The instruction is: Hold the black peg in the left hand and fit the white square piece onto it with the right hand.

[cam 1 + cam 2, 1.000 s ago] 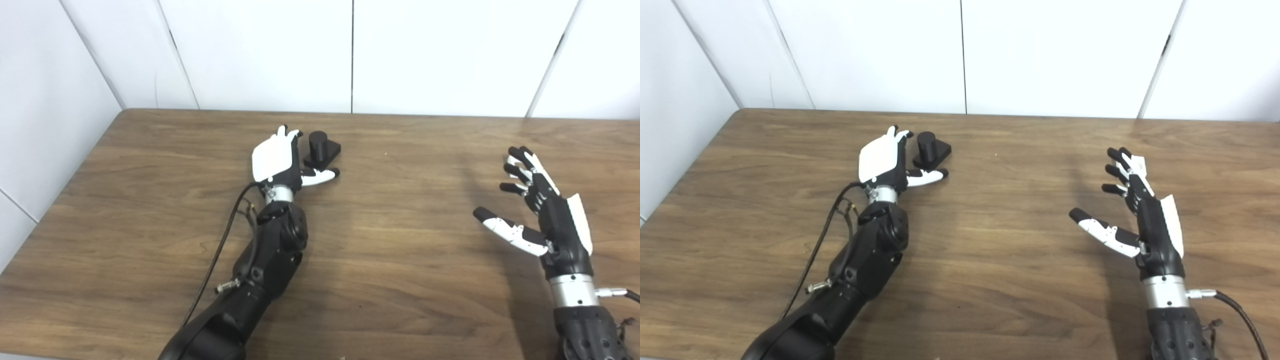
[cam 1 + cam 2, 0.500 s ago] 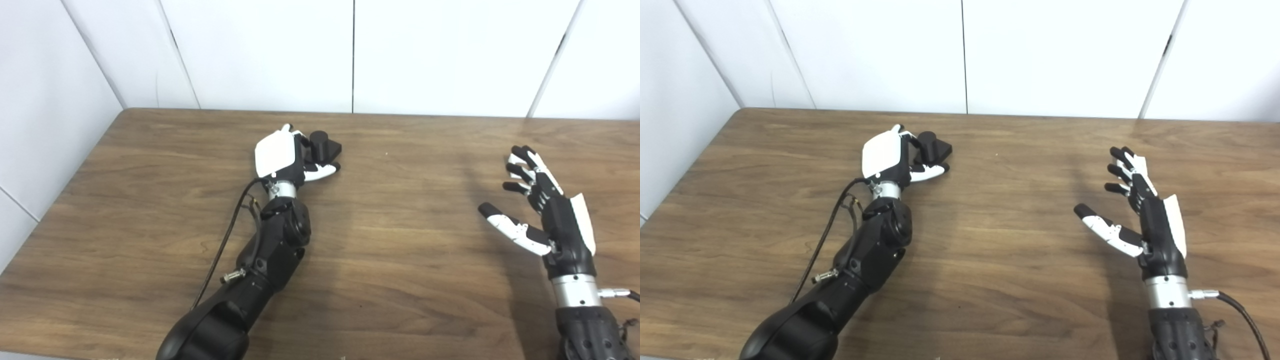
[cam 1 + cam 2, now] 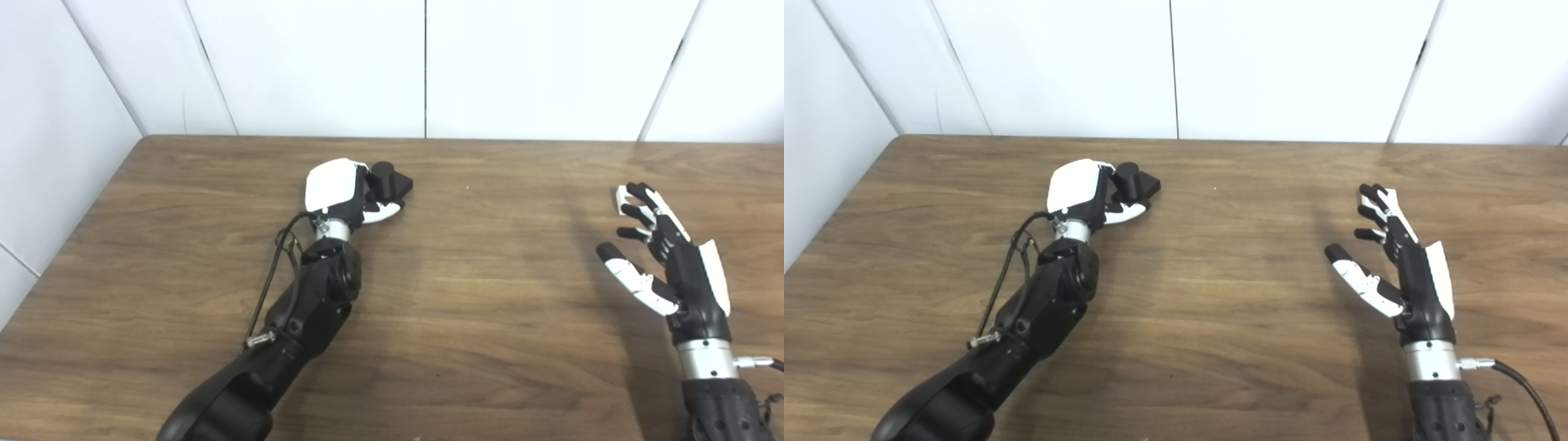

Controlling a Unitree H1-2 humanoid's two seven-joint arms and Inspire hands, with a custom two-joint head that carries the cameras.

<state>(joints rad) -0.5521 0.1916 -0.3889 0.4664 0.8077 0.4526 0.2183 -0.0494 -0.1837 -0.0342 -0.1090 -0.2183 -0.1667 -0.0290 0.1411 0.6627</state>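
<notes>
The black peg (image 3: 392, 179), a short cylinder on a square base, is at the far middle-left of the wooden table (image 3: 478, 318). My left hand (image 3: 343, 193) is shut on it: the fingers curl round the cylinder and the thumb lies against the front of the base. Whether the base still touches the table I cannot tell. My right hand (image 3: 667, 263) hovers open at the right, palm turned left, fingers spread, holding nothing. The white square piece shows in both views, partly hidden behind the right hand's fingertips.
White wall panels (image 3: 318, 67) close off the table's far edge and left side. A black cable (image 3: 275, 263) loops beside my left forearm. Bare wood lies between the two hands.
My left hand's fingers have curled from straight beside the peg to closed round it, thumb drawn in. The right hand stayed open and shifted slightly. The camera has moved a little.
</notes>
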